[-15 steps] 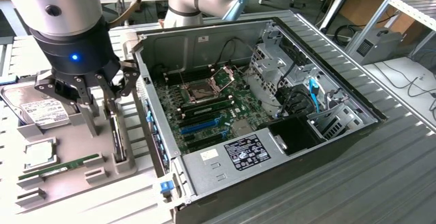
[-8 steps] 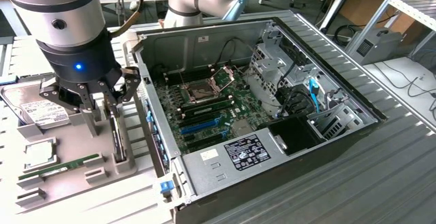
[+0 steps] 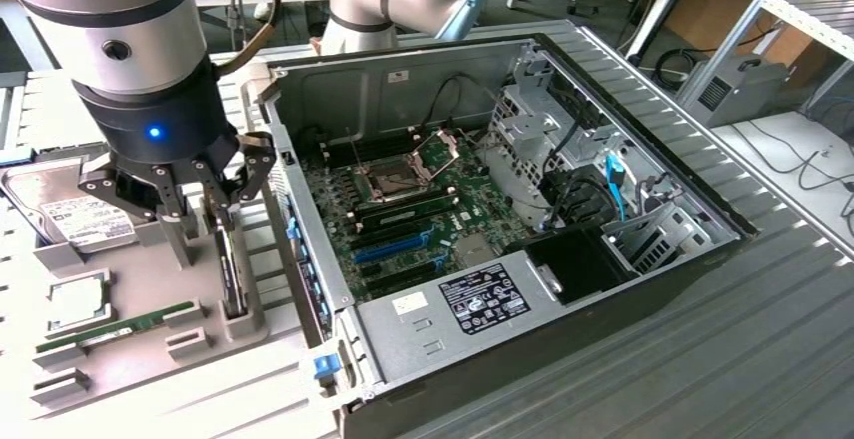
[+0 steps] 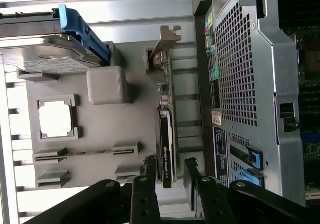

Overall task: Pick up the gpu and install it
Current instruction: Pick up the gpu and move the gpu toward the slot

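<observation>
The gpu (image 3: 230,259) is a thin black card standing on edge in a slot of the grey holder tray (image 3: 147,269), at the exterior view's left, beside the open computer case (image 3: 641,259). In the wrist view the gpu (image 4: 167,134) shows its pale metal bracket (image 4: 167,38) at the far end. My gripper (image 3: 211,194) hangs just above the card, open. In the wrist view my gripper (image 4: 171,171) has its fingers (image 4: 150,171) on either side of the card's near end, with a gap still showing on one side.
On the same tray lie a silver hard drive (image 3: 80,221), a CPU (image 3: 78,299) and a green RAM stick (image 3: 114,326). The case wall (image 3: 287,209) stands close beside the gpu. The motherboard (image 3: 400,219) lies inside the case.
</observation>
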